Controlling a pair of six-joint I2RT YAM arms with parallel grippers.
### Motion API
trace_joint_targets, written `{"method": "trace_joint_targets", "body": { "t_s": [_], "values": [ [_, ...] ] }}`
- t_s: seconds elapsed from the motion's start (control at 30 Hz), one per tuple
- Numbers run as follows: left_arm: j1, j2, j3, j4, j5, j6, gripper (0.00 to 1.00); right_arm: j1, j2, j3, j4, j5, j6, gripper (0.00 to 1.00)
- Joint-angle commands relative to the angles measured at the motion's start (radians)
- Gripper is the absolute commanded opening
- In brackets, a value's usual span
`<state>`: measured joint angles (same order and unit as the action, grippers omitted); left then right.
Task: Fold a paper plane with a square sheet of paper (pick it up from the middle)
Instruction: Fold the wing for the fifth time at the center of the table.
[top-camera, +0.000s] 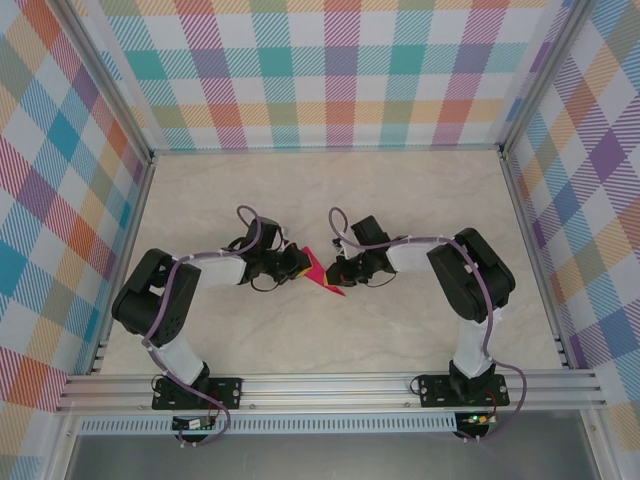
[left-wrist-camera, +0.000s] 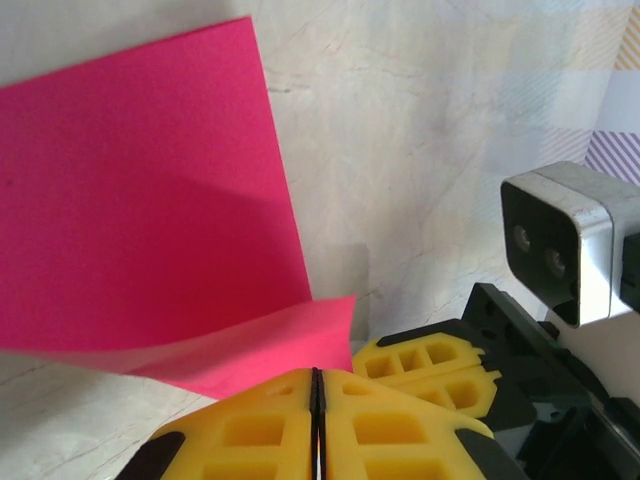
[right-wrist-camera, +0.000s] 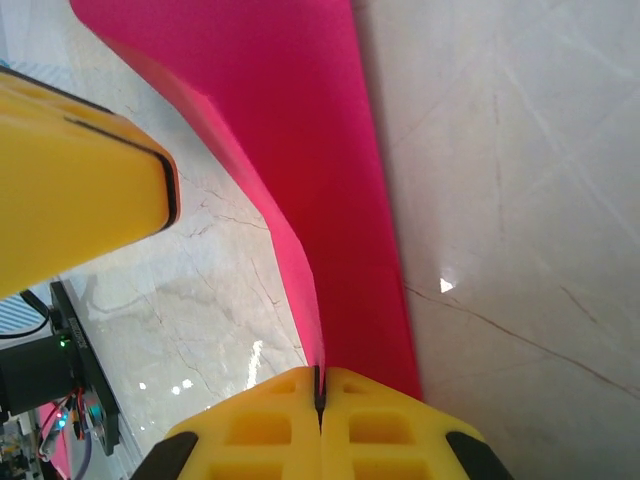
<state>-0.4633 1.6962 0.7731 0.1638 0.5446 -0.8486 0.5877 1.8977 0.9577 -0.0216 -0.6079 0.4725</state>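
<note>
The square sheet of paper is magenta-pink and lies partly lifted at the table's middle, between my two grippers. In the left wrist view, most of the sheet lies flat while its near edge curls up to my left gripper, whose jaws are slightly open by that edge. My right gripper is shut on the raised fold of the sheet. The right gripper's fingers sit just right of the left gripper's tips. From above, the left gripper and right gripper face each other across the paper. The paper plane is out of view.
The pale marble table is boxed in by checkered walls at the back and sides. An aluminium rail runs along the near edge. The right wrist camera housing hangs close to the left gripper.
</note>
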Motion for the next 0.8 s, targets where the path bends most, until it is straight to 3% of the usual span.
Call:
{"method": "trace_joint_targets", "body": {
  "t_s": [0.0, 0.77],
  "values": [
    [-0.021, -0.004, -0.019, 0.061, 0.028, -0.019, 0.10, -0.009, 0.012, -0.027, 0.084, -0.034, 0.049, 0.05],
    [-0.055, 0.095, 0.011, 0.080, -0.008, -0.017, 0.07, -0.025, 0.035, -0.040, 0.098, -0.059, 0.074, 0.06]
  ]
}}
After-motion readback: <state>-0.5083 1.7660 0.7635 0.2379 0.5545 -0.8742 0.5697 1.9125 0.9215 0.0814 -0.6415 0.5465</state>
